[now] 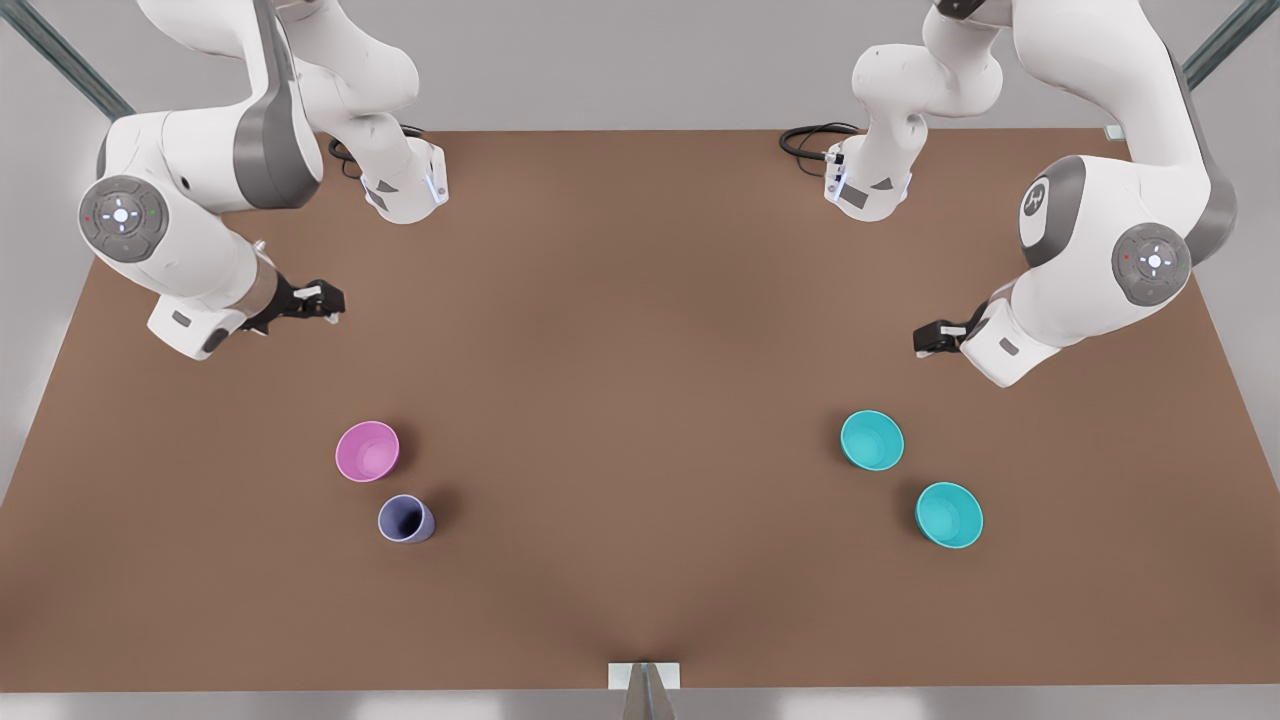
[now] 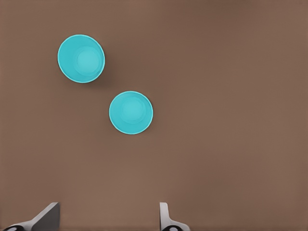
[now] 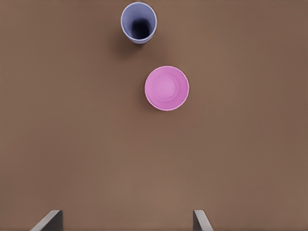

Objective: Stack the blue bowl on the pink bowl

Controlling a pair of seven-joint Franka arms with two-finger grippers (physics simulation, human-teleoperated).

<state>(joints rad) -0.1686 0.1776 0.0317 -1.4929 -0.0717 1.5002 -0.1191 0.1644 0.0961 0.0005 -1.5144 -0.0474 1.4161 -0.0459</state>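
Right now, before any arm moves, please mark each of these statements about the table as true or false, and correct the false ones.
1. The round pink plastic bowl stands beside the small lavender-grey cup. True.
2. One round turquoise plastic bowl sits inside the other turquoise bowl. False: they stand apart.
3. The left end effector is open. True.
4. The right end effector grips the pink bowl. False: it is open and holds nothing.
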